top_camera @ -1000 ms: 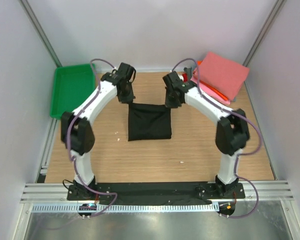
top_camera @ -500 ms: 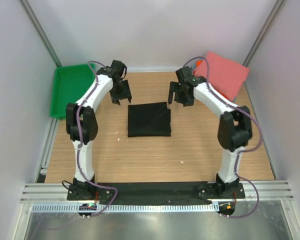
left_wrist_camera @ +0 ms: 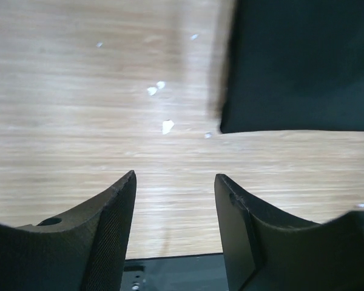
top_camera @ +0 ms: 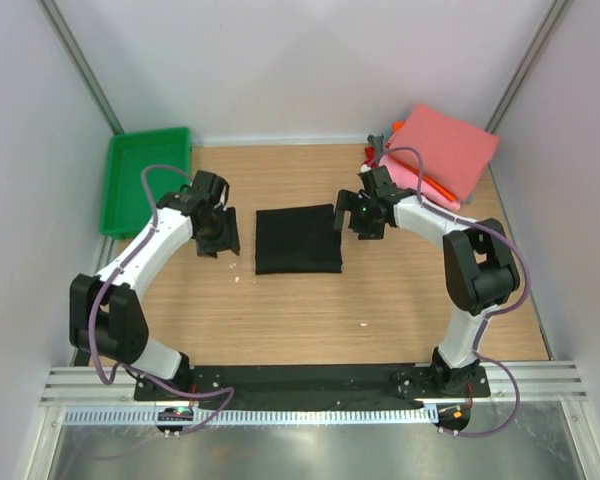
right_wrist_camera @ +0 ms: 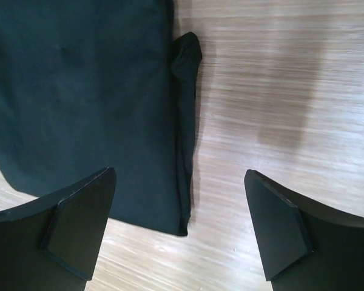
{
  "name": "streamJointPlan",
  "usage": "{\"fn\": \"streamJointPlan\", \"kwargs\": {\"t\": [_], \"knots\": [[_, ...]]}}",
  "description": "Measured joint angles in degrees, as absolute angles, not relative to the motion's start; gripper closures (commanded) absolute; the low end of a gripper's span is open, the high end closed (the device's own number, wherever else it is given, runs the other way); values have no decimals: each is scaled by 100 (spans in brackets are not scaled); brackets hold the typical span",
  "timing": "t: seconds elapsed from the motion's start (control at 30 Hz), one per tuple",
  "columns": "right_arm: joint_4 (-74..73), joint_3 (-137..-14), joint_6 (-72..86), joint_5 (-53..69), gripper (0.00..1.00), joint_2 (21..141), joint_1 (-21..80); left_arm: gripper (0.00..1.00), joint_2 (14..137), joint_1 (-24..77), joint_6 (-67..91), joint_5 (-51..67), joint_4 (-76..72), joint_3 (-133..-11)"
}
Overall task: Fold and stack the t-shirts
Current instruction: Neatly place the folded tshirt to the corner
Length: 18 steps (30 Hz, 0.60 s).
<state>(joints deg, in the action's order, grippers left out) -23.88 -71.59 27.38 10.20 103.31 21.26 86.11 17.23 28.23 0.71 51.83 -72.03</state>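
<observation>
Table (top_camera: 300,310): light wood-grain top, walled on three sides, carrying all items below. Left arm (top_camera: 155,240) and right arm (top_camera: 430,220): white with black joints, both reaching inward over the table from either side. Stack of folded t-shirts (top_camera: 445,148): far right corner, salmon-pink on top, with pink and orange edges showing beneath it. Green tray (top_camera: 145,180): far left corner, well apart from the stack. Black t-shirt (top_camera: 298,239): folded to a rectangle, lying flat at mid-table between the two arms' ends; layered folds show along its right edge in the right wrist view. Left fingers (left_wrist_camera: 109,224): parted, holding nothing, over bare wood near the shirt's left edge, not touching it. Right fingers (right_wrist_camera: 79,224): spread wide, empty, above the shirt's right edge. White flecks (left_wrist_camera: 167,126): a few small ones, scattered on the wood beside the shirt's near left corner.
</observation>
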Motion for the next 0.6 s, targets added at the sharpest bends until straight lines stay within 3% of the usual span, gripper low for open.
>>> {"fn": "streamJointPlan", "kwargs": {"t": [0.27,0.43,0.6], "knots": [[-1389,-6952,2950,1328,8,10798,2119,46,8364,1723,2528,-517,5050,-6521],[-384,-6665,3273,1509,22,10997,2095,46,8187,1723,2502,-644,4932,-6493],[1033,-6167,3776,1833,45,11155,2088,46,7996,1723,2499,-799,4884,-6455]]}}
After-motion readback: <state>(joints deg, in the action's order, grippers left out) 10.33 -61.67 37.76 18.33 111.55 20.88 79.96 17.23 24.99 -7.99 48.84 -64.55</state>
